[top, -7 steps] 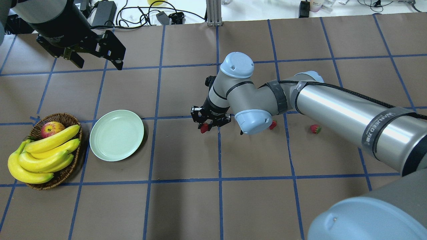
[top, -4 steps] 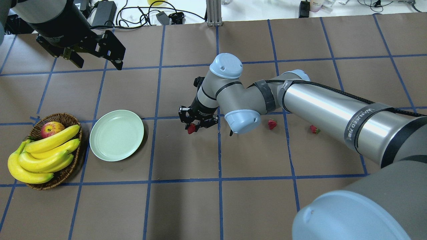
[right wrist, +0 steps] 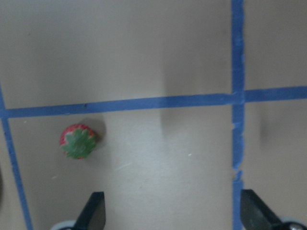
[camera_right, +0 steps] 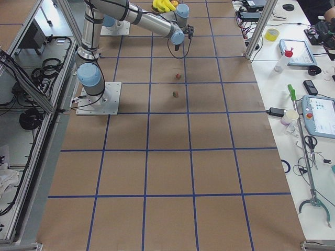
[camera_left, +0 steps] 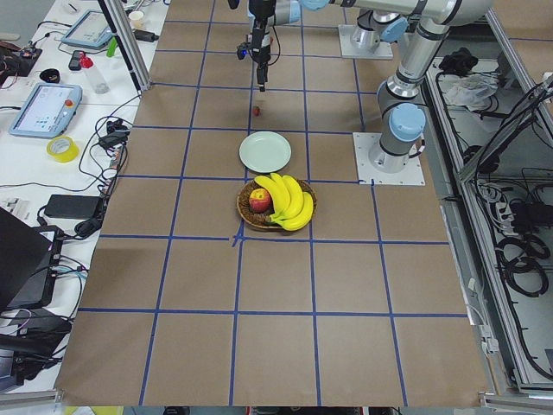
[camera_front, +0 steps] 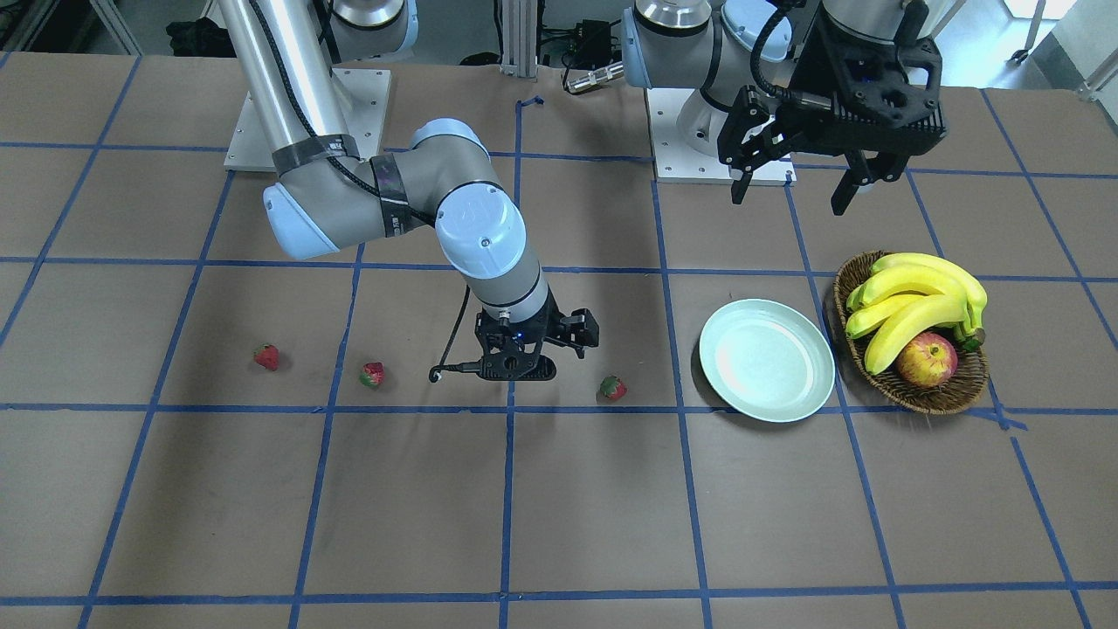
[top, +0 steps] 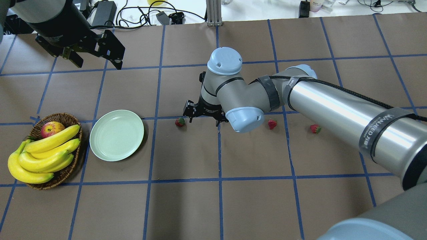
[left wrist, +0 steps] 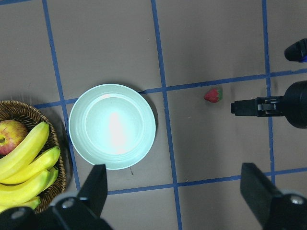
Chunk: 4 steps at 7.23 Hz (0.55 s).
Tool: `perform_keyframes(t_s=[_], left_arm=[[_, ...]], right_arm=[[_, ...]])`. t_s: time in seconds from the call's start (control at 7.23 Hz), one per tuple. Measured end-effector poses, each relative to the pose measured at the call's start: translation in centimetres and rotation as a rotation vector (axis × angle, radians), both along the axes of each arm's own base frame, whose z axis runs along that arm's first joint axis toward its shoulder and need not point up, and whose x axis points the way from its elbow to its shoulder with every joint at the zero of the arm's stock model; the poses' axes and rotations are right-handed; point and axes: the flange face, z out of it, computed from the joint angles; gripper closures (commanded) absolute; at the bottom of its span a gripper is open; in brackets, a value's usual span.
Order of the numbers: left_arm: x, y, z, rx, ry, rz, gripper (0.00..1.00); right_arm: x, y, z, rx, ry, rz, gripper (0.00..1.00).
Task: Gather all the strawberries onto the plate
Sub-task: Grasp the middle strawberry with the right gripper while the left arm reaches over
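The right gripper hangs low over the table with its fingers spread wide. It holds nothing and touches nothing. Just to its left lies one strawberry, loose on the brown paper and clear of both fingers. It sits between the gripper and the plate, on the robot's side of a blue tape line.

This strawberry appears to lie on its side. Its green cap is turned right, toward the gripper, and its red tip points left toward the plate, so its long axis runs roughly along the tape line.

The other two strawberries lie farther right, well apart from the plate. The plate has no fruit on it.

The left gripper hangs high over the far left of the table, its jaws spread apart and holding nothing.
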Motion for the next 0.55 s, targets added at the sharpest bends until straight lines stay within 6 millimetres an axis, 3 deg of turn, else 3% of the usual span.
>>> perform_keyframes(t_s=[0.14, 0.28, 0.55], left_arm=[[0.0, 0.1, 0.1, 0.002, 0.0, -0.001, 0.0], [0.1, 0.2, 0.0, 0.008, 0.0, -0.001, 0.0], [0.0, -0.2, -0.5, 0.02, 0.011, 0.0, 0.0]], right_arm=[[-2.7, -0.7, 0.6, -0.015, 0.1, 0.015, 0.0], [-6.7, -1.6, 0.9, -0.006, 0.198, 0.028, 0.0], [-13.4, -1.7, 0.4, 0.016, 0.27, 0.021, 0.03]])
